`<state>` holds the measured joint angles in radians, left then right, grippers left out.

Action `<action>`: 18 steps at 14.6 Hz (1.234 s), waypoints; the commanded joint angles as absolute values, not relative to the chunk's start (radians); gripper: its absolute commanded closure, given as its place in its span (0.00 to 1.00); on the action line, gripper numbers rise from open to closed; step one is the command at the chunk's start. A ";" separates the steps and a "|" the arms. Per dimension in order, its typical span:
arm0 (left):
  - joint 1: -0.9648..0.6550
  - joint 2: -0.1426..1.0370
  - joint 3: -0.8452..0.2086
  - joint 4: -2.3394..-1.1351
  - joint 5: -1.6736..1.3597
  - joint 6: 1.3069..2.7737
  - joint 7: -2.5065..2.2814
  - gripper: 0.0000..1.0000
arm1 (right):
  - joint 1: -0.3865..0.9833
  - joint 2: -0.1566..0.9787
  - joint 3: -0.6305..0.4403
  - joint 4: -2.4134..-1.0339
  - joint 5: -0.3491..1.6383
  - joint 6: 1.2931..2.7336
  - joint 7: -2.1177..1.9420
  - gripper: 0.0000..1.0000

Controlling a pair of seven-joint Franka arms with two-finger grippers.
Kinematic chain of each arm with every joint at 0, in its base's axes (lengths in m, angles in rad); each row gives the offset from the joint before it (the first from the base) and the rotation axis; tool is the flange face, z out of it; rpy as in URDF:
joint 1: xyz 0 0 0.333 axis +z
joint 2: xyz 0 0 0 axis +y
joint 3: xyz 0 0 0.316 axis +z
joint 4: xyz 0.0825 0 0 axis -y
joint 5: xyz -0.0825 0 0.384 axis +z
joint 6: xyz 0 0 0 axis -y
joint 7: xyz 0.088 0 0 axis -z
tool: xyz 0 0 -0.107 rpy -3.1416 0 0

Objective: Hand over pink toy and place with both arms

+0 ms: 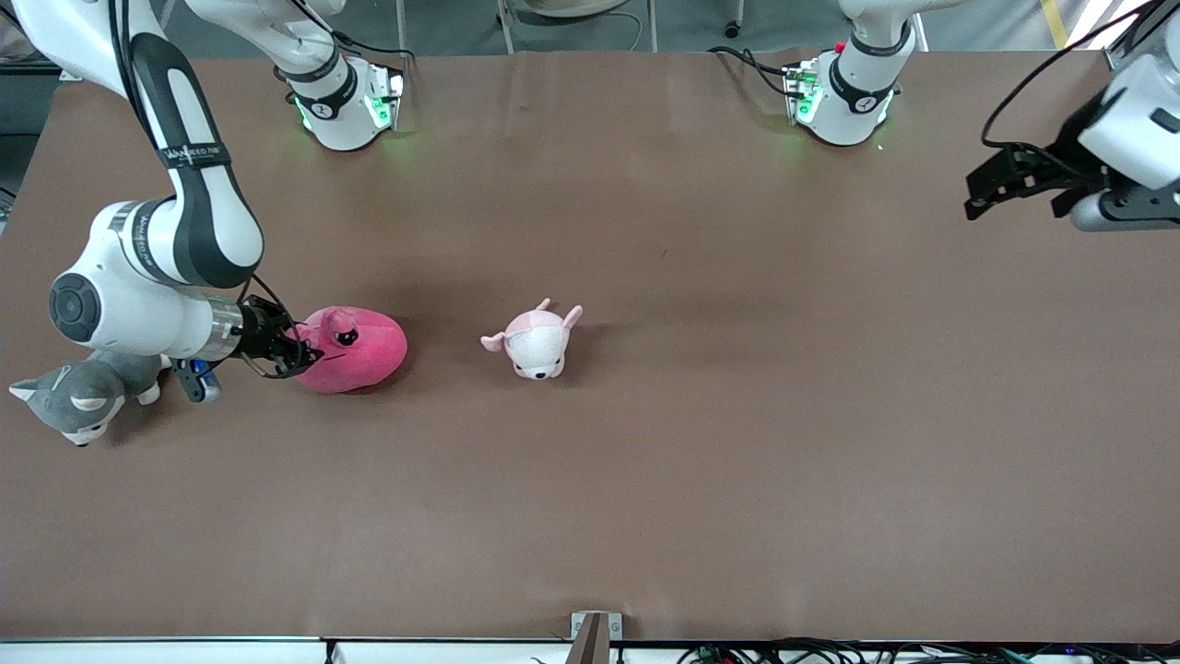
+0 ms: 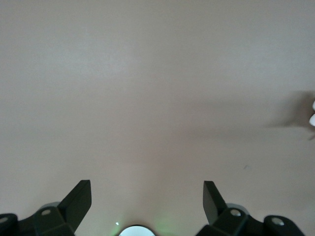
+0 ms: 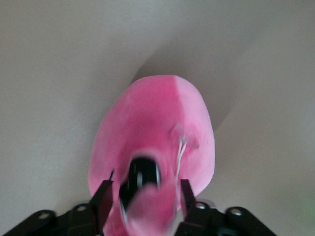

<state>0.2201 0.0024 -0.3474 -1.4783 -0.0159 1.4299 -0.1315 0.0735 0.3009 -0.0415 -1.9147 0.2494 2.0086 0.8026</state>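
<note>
On the table (image 1: 645,480) the right claw (image 1: 302,353) straddles the pink toy (image 1: 355,350), grip unclear; left claw (image 1: 991,189) moves, spread

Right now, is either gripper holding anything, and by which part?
The right gripper has its fingers on either side of the pink toy's face end; whether they grip it cannot be told. The left gripper is open and holds nothing.

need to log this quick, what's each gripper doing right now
left gripper: open, holding nothing, over bare table.
right gripper: jaws either side of the pink toy; cannot tell whether it grips.
</note>
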 commanded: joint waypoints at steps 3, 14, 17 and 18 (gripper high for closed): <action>0.244 -0.022 -0.354 -1.508 -0.031 1.470 -0.098 0.00 | 0.020 0.281 -0.028 -1.737 0.178 1.884 0.335 0.00; 0.241 -0.008 -0.354 -1.483 -0.017 1.496 -0.114 0.00 | -0.061 0.281 -0.026 -1.442 -0.032 1.620 -0.081 0.00; 0.244 -0.006 -0.353 -1.483 -0.017 1.497 -0.114 0.00 | -0.069 0.284 -0.025 -1.434 -0.028 1.612 -0.080 0.00; 0.242 -0.006 -0.354 -1.483 -0.017 1.497 -0.114 0.00 | -0.060 0.285 -0.025 -1.431 -0.031 1.615 -0.075 0.00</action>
